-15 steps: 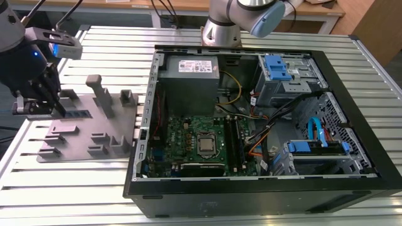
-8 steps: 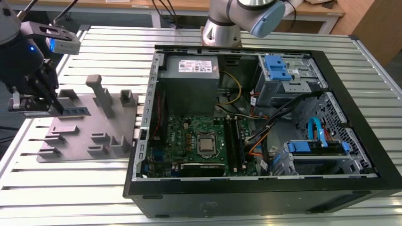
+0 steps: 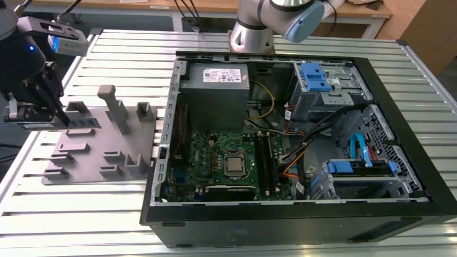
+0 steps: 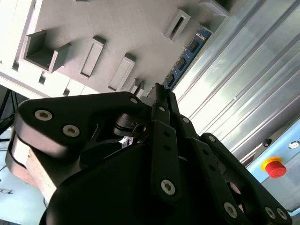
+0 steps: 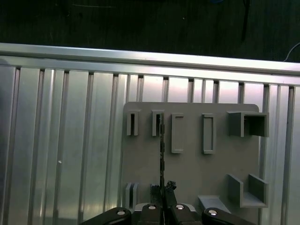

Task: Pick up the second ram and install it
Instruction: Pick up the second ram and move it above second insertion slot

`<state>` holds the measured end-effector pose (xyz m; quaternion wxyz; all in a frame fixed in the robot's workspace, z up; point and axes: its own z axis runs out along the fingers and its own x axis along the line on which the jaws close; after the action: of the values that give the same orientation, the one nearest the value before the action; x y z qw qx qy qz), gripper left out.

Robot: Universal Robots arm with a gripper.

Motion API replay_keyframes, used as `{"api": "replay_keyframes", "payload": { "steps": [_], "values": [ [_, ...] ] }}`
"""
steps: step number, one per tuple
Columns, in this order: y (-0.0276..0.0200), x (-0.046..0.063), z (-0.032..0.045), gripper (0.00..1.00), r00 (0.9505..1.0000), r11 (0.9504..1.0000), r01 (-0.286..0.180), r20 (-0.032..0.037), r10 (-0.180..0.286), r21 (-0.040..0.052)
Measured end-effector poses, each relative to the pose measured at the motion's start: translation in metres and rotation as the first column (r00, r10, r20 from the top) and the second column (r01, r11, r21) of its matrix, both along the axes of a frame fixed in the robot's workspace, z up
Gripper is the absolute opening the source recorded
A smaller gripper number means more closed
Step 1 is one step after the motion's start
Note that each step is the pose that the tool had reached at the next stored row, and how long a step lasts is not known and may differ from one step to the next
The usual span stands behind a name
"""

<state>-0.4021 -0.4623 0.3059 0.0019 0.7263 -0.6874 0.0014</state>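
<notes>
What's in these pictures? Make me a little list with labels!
gripper: shut on one end of the ram
ram: standing on edge in the plate's slots
plate: grey, on the table, to the exterior view's left of the case
case: open, with a green board inside
</notes>
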Motion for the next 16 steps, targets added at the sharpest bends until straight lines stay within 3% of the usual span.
{"api": "replay_keyframes", "payload": {
  "steps": [16],
  "values": [
    [0.0000, 0.000, 0.0211, 0.14, 1.0000, 1.0000, 0.000, -0.0001, 0.000, -0.0001]
  ]
}}
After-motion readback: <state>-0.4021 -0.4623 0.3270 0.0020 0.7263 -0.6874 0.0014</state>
